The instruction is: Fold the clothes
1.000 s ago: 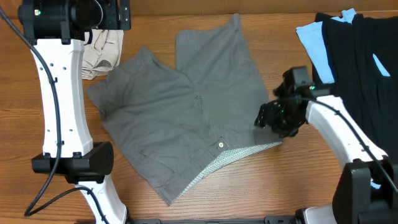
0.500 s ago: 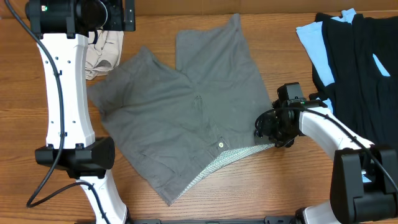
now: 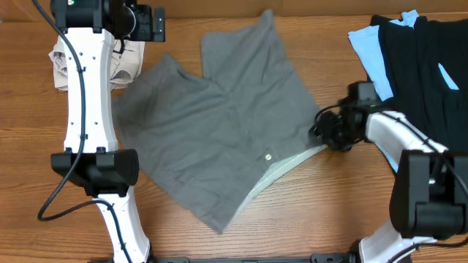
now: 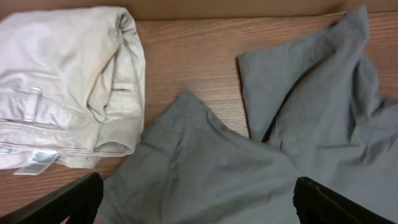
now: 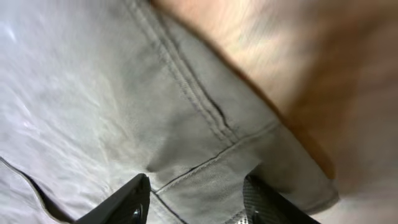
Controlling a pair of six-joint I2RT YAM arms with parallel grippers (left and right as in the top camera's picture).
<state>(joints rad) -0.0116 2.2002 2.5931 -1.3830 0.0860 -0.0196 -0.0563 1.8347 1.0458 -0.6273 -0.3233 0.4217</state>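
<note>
the step in hand looks like the opening one: getting the grey woven shorts [image 3: 227,139] drawn flat before any fold. they lie spread but skewed on the wooden table [image 3: 29,183], the waistband turned over so the pale waistband lining [image 3: 281,172] shows beside the small button [image 3: 268,156].

the right gripper [image 3: 329,135] sits low at the shorts' right waistband corner, its arm reaching in from the shorts' right. in the right wrist view the fingers [image 5: 127,199] stand drawn in with the seamed corner bunched between them, so i judge the claw clamped on the cloth.

the left gripper [image 4: 196,202] hangs above the shorts' upper left leg, arm raised high, fingers wide apart with nothing between them.

a crumpled beige garment [image 4: 62,81] lies just off the shorts' upper left edge. a black garment [image 3: 431,88] and a light blue garment [image 3: 369,51] are piled well off to the shorts' right.

next, the held corner likely needs pulling taut away from the shorts' middle. the left claw would have to come down and pin or take the far side, so the cloth flattens rather than slides.
</note>
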